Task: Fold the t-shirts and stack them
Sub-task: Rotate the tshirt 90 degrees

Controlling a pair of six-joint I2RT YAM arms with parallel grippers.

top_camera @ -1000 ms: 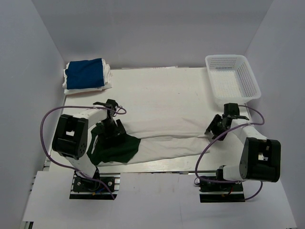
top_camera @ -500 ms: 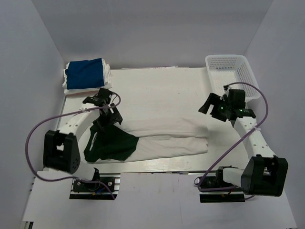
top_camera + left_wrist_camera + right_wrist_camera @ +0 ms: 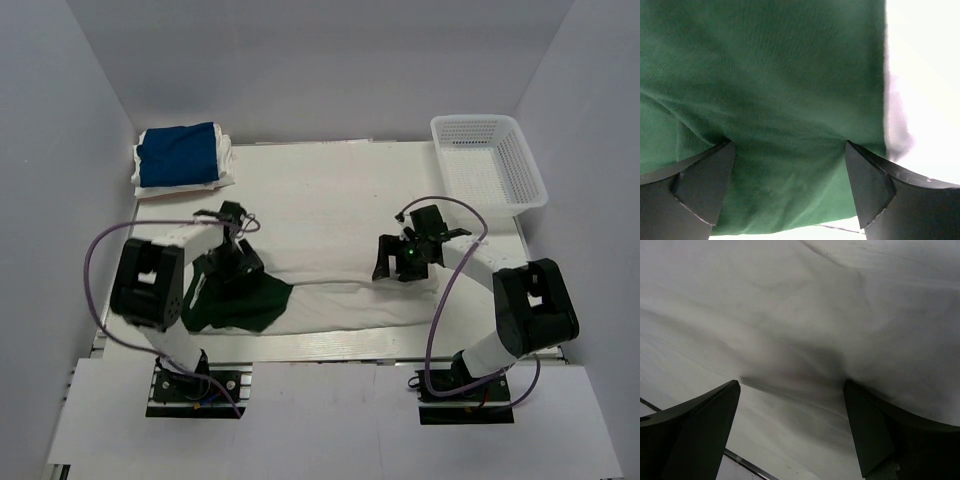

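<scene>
The left gripper (image 3: 238, 264) was wide open, touching the green shirt (image 3: 250, 305) at the desk's near left corner. The right gripper (image 3: 400, 262) was open too, holding nothing. It would be best to pinch one shirt edge and fold it flat. The blue shirt (image 3: 178, 153) lay folded at the far left corner, and the desk's middle had room.

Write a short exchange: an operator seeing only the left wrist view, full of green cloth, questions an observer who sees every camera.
Operator: I see only the green shirt under the open left gripper. Are any shirts folded?
Observer: Yes, a blue shirt lies folded on a white shirt at the far left corner of the table.
Operator: Where is the right gripper?
Observer: It is open, low over rumpled white cloth right of centre, apart from the green shirt.
</scene>
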